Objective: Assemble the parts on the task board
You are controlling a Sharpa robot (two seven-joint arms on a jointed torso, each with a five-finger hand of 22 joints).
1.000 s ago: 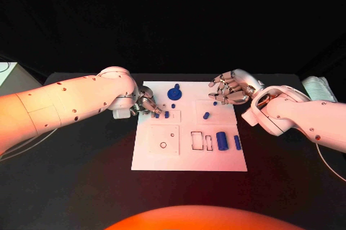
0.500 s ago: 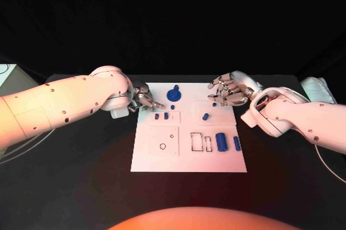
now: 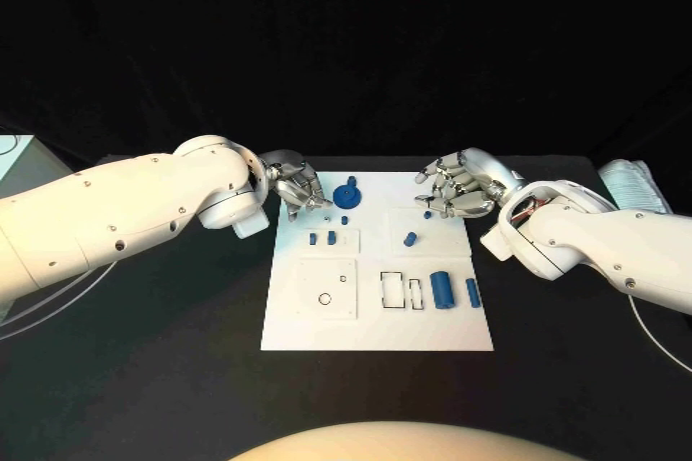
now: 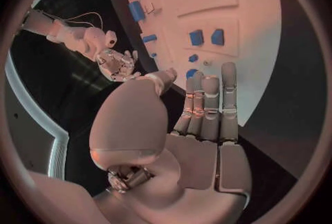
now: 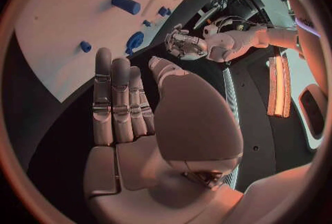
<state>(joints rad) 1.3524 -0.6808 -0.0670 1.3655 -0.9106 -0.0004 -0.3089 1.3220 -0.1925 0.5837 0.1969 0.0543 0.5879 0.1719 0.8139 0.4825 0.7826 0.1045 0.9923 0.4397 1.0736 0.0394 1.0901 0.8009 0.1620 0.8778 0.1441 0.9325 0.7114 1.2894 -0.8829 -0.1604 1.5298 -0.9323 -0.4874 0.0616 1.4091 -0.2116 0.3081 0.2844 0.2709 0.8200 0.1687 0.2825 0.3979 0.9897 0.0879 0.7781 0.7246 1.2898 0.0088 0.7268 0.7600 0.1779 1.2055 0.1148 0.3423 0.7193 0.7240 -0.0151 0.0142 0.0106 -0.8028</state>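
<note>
The white task board (image 3: 378, 316) lies in the middle of the black table. On it are a round blue part (image 3: 349, 193), two small blue blocks (image 3: 323, 238), a short blue piece (image 3: 411, 238), a blue cylinder (image 3: 443, 290) and a thin blue bar (image 3: 472, 289). My left hand (image 3: 296, 191) hovers at the board's far left corner, fingers straight, holding nothing. Over the far right corner my right hand (image 3: 459, 186) is spread and also holds nothing. The left wrist view shows my left hand (image 4: 201, 113) beside the round blue part. My right hand (image 5: 131, 102) hangs above the board (image 5: 69, 3).
A pale bundle (image 3: 635, 184) lies at the table's right edge. A white box (image 3: 18, 153) stands off the left edge, with a cable (image 3: 58, 291) trailing under my left arm. Bare black table surrounds the board.
My left hand has drawn back from beside the two small blocks toward the board's far left corner. The right hand has hardly moved.
</note>
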